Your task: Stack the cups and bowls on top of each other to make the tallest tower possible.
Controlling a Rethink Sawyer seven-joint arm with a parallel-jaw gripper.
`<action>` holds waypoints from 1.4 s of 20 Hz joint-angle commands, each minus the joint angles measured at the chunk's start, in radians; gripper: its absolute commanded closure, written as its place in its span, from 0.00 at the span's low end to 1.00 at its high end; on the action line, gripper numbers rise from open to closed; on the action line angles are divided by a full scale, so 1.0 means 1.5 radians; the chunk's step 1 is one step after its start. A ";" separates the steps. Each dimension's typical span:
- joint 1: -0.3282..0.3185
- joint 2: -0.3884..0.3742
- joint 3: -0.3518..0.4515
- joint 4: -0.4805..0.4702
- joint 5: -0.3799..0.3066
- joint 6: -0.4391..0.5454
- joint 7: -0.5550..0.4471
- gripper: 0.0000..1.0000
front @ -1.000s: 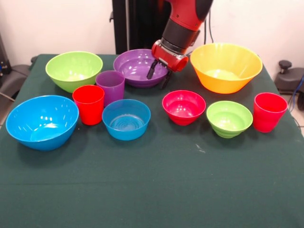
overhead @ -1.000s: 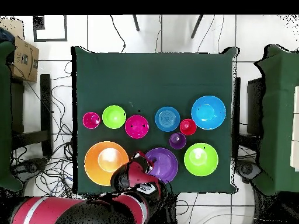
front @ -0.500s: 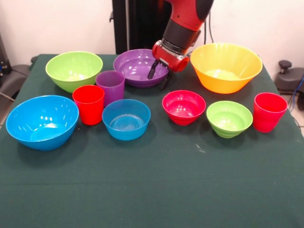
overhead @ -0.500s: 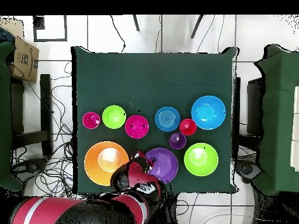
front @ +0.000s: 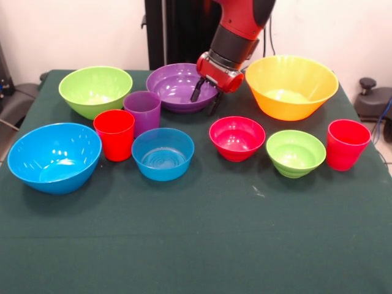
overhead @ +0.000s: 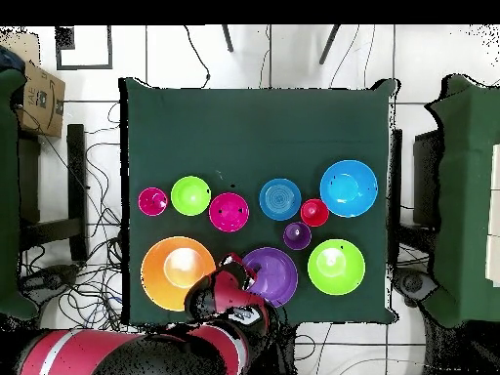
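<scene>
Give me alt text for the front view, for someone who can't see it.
The red robot arm's open gripper straddles the rim of a purple bowl at the back of a green-clothed table. Six other bowls and three cups stand apart around it, nothing stacked.

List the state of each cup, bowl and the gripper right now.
gripper: open, straddling purple bowl rim
purple bowl: upright, empty
yellow bowl: upright, empty
large green bowl: upright, empty
large blue bowl: upright, empty
three small bowls, three cups: upright, unstacked
</scene>
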 commanded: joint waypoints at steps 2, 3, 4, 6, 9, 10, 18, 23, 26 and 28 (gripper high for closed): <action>-0.010 -0.012 0.087 -0.009 0.002 0.028 0.103 0.00; -0.010 -0.013 0.087 -0.010 0.002 0.029 0.102 0.00; -0.010 -0.014 0.086 -0.011 0.002 0.031 0.100 0.00; -0.005 -0.021 0.081 -0.011 0.005 0.041 0.095 0.00; 0.009 -0.025 0.066 -0.015 0.018 0.093 0.074 1.00; 0.008 -0.024 0.067 -0.016 0.014 0.084 0.074 1.00; 0.000 -0.024 0.070 -0.020 -0.002 0.059 0.072 1.00; 0.002 -0.022 0.069 -0.025 0.000 0.063 0.068 1.00; 0.014 -0.034 0.057 -0.023 0.009 0.096 0.058 1.00; 0.036 -0.057 0.030 -0.029 0.021 0.170 0.033 1.00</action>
